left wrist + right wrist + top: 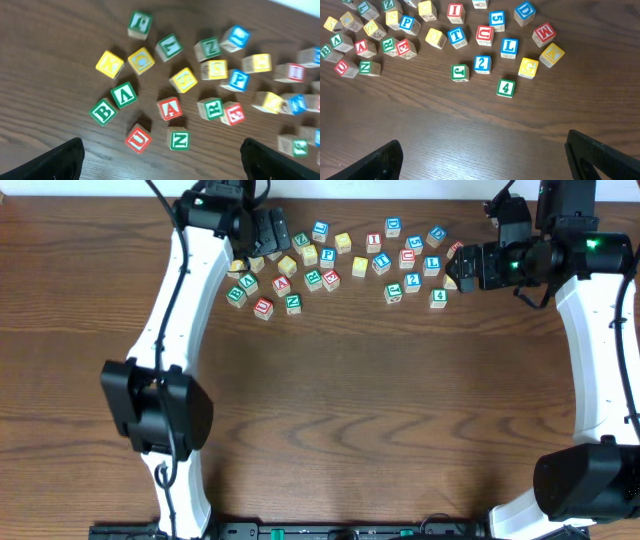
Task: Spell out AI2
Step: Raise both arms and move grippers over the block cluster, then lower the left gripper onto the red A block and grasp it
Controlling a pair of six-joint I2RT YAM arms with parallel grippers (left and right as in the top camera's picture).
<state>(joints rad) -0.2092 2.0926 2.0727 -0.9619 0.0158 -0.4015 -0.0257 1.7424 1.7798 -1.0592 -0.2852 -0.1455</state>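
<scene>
Wooden letter blocks lie scattered at the table's far side. The red A block [170,108] sits in the left cluster, also in the overhead view [282,284] and the right wrist view [366,47]. The red I block [455,11] lies farther back [373,241]. The blue 2 block [482,63] lies in the right cluster [412,282]. My left gripper [162,162] is open and empty, above the left cluster [268,228]. My right gripper [482,160] is open and empty, at the right cluster's edge [462,268].
A green A block [123,94], green B [103,111], red U [138,138] and green N [178,139] lie around the red A. Green 4 [505,88] and green J [460,72] sit nearest the bare wood in front of the 2.
</scene>
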